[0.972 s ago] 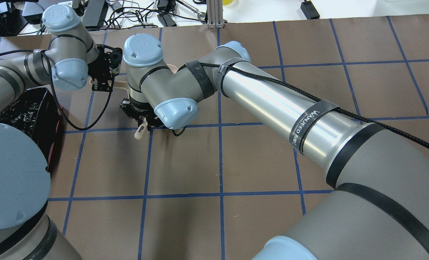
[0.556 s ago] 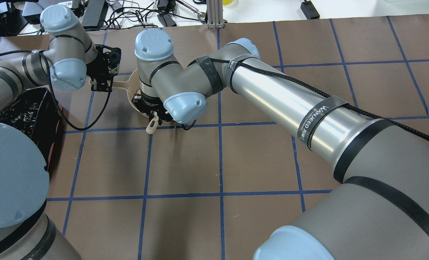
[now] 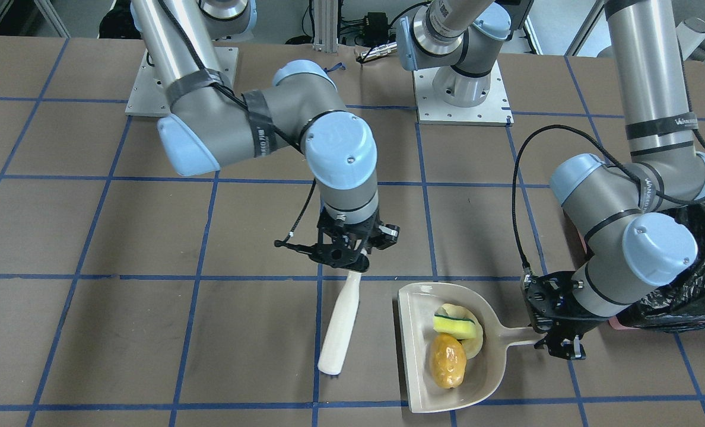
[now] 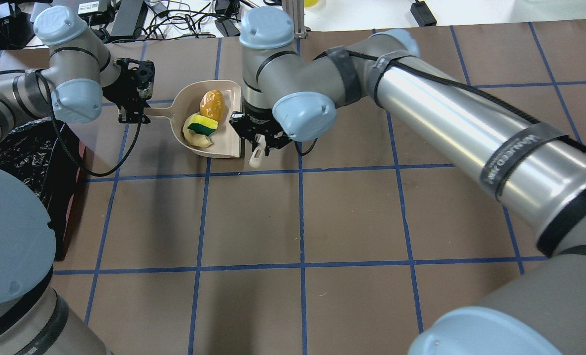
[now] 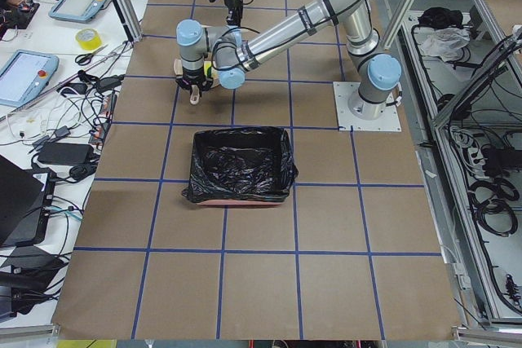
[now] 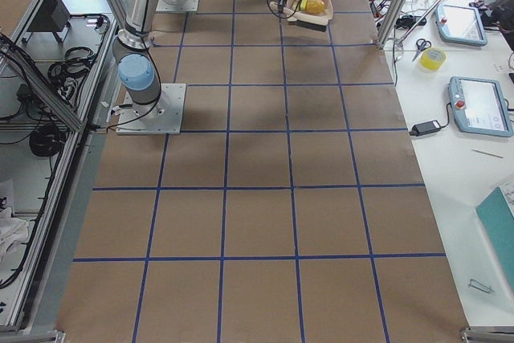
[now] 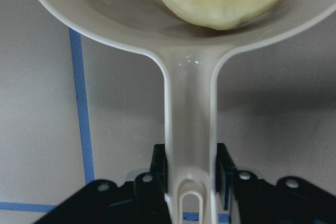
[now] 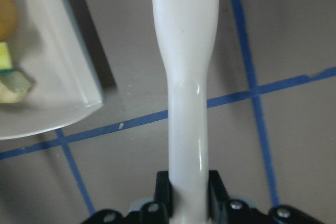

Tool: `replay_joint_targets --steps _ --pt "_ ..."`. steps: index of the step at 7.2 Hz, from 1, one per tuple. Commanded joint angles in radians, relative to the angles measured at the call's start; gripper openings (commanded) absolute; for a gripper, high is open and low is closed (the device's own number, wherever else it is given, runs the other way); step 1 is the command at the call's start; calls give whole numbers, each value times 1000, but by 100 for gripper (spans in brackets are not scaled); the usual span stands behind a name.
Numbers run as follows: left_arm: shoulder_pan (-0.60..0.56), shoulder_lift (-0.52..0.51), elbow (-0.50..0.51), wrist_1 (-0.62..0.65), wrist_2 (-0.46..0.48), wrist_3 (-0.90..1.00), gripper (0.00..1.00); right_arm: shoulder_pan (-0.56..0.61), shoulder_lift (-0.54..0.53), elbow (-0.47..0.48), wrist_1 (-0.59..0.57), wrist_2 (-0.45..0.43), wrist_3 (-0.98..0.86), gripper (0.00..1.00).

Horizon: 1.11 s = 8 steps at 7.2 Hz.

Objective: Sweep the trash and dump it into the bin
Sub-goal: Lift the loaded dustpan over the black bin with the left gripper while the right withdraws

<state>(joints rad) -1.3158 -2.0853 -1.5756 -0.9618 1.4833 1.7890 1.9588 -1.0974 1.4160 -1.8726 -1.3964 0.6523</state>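
The beige dustpan (image 3: 416,350) (image 4: 225,143) lies on the table and holds all the trash: the yellow-brown lump (image 3: 447,360) (image 4: 212,104), the yellow-and-green sponge (image 3: 454,325) (image 4: 200,125) and the cream ring piece (image 3: 476,345) (image 4: 197,139) under the sponge. My left gripper (image 3: 557,344) (image 4: 134,107) (image 7: 190,163) is shut on the dustpan's handle (image 7: 189,103). My right gripper (image 3: 349,264) (image 4: 258,143) (image 8: 188,182) is shut on the beige brush (image 3: 340,326) (image 8: 184,77), which lies just beside the pan's open edge. The bin (image 3: 694,284) (image 4: 31,162) (image 5: 241,165) stands beside the left arm.
The brown table mat has a blue tape grid (image 4: 300,222). Cables and equipment (image 4: 184,19) lie along the far edge. Both arm bases (image 3: 462,89) sit at the robot's side of the table.
My right arm has moved right and away with the brush, uncovering the dustpan and the trash in it. The left arm has shifted slightly left, still holding the handle.
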Motion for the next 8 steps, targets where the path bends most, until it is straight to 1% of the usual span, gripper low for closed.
replay_joint_targets --steps 1,2,3,4,5,6,7,8 --pt "56 57 6 -93 -81 7 0 -183 -158 81 145 -28 -263 0" --pt "102 114 28 -207 -90 50 0 -274 -195 153 133 -112 -389 0" --pt "163 163 63 -335 -115 100 0 -346 -240 208 130 -140 -487 0" --pt "224 203 115 -459 -113 207 0 -418 -269 245 122 -142 -572 0" --pt "293 230 167 -595 -112 278 0 -490 -277 262 121 -142 -650 0" --pt "372 246 213 -674 -91 314 0 -573 -276 279 121 -138 -759 0" --pt "445 257 241 -696 -13 376 0 -648 -276 309 101 -136 -846 0" --pt "520 257 262 -695 30 424 0 -696 -269 348 33 -141 -925 0"
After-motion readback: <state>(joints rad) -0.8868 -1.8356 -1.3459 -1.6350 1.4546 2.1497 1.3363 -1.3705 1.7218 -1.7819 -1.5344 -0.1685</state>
